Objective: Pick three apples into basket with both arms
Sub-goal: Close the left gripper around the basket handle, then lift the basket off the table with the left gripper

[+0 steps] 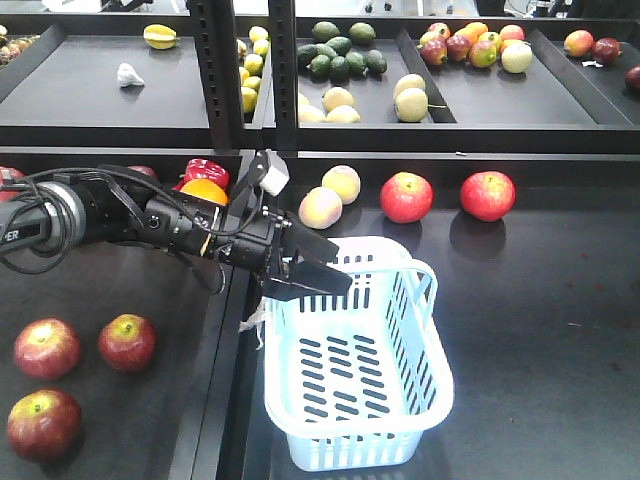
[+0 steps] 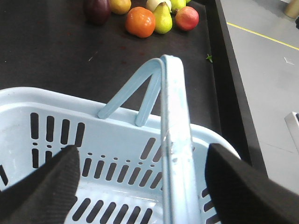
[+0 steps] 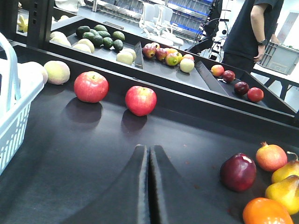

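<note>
Three dark red apples (image 1: 46, 348) (image 1: 127, 342) (image 1: 43, 424) lie on the black shelf at the lower left, apart from both grippers. The pale blue basket (image 1: 350, 450) stands in the middle and holds nothing. My left gripper (image 1: 315, 272) hovers open at its far-left corner. In the left wrist view the left gripper (image 2: 141, 154) has the basket's hoop handle (image 2: 175, 116) between its spread fingers, which do not touch it. My right gripper (image 3: 149, 148) is shut on nothing, low over the black surface, with the basket (image 3: 14, 107) at its far left.
Two brighter red apples (image 1: 407, 197) (image 1: 488, 195) and two peaches (image 1: 320, 207) lie behind the basket. An orange (image 1: 203, 190) sits behind the left arm. Black rack posts (image 1: 215, 60) rise at the back. A dark red fruit (image 3: 238, 171), pears and an orange lie right of the right gripper. A person (image 3: 252, 28) stands beyond.
</note>
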Controlling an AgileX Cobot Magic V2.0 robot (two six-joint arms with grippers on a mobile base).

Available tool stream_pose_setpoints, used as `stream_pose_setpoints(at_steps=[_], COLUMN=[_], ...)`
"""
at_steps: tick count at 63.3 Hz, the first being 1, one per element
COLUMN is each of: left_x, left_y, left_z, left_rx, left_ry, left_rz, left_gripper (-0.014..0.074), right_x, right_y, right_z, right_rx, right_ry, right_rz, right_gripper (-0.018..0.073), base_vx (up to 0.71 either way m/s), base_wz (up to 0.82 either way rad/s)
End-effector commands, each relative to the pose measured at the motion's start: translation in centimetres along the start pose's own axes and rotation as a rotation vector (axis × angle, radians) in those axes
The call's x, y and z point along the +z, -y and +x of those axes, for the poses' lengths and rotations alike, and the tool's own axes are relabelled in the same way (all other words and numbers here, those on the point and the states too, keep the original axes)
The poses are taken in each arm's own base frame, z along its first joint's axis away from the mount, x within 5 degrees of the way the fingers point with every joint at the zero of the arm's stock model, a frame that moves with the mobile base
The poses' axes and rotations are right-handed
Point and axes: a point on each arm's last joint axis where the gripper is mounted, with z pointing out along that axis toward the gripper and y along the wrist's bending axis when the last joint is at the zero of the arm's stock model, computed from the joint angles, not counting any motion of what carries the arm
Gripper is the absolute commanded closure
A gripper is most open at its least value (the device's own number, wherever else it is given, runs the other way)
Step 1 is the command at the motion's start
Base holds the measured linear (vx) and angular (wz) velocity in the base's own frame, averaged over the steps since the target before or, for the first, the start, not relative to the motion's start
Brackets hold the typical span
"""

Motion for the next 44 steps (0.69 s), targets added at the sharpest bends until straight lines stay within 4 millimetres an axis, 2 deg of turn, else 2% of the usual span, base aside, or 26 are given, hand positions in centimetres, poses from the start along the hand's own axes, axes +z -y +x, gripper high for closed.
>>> stream_pose_setpoints(at_steps=[1, 10, 26, 44], left_x=[-1.0, -1.0, -1.0, -1.7], left_y=[1.5, 1.5, 1.8, 2.6], left_z=[-2.1, -2.1, -2.1, -3.1], left_rx=[0.094, 0.090, 0.085, 0.019], left_ry=[-0.007, -0.007, -0.008, 0.008], left_rz=[0.012, 0.013, 0.038, 0.055], left_gripper=[0.0122, 0.0269, 0.0607, 0.0605], right_x=[0.0, 0.0, 0.0, 0.0], right_y=[0.3, 0.3, 0.3, 0.3], right_z=[-0.6, -0.6, -0.6, -0.6], right_rx=[-0.011, -0.011, -0.011, -0.011], right_ry=[0.066, 0.066, 0.066, 0.066], right_rz=[0.032, 0.032, 0.032, 0.032], right_gripper=[0.0563, 0.0563, 0.0563, 0.0563], base_vx=[0.00, 0.00, 0.00, 0.00], base_wz=[0.00, 0.00, 0.00, 0.00])
